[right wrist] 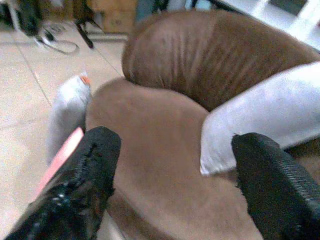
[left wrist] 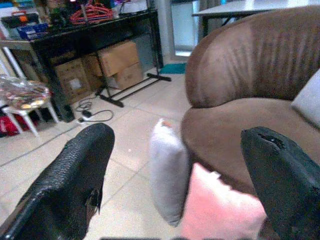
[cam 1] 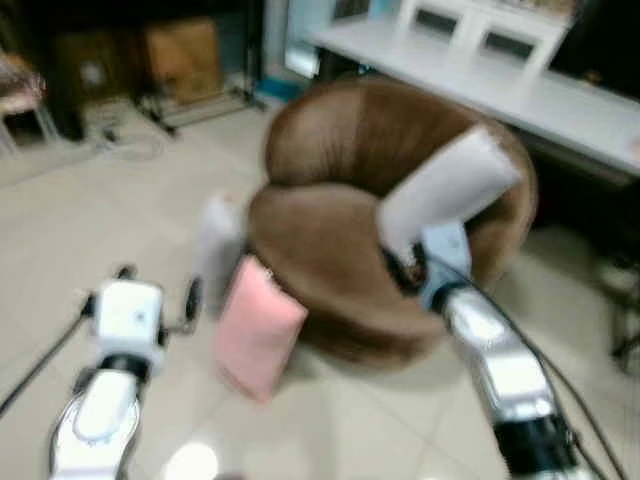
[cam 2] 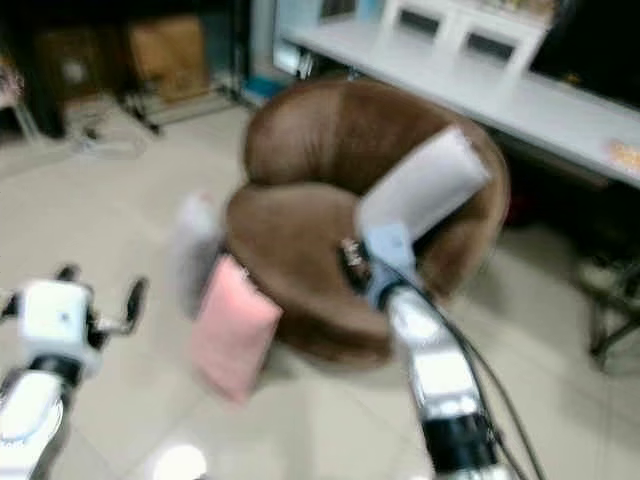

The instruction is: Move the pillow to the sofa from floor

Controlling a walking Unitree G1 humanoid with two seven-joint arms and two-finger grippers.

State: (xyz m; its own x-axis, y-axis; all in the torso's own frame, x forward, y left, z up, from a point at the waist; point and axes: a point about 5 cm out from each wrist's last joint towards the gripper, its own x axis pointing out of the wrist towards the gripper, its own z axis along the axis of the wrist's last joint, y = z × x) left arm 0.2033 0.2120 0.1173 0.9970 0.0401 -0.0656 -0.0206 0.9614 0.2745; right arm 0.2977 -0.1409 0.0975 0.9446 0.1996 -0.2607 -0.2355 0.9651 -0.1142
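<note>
A round brown sofa stands in the middle of the tiled floor. A pale grey pillow lies on its seat, tilted against the right side of the backrest. On the floor, a pink pillow leans on the sofa's front left, and a light grey pillow stands upright just behind it. My right gripper is open over the seat, close to the pale pillow's lower end, with nothing between its fingers. My left gripper is open and low, left of the pink pillow.
A long white bench runs along the back right behind the sofa. Cardboard boxes sit under a dark table at the back left, with cables and a rack foot on the floor. A small stool is at far left.
</note>
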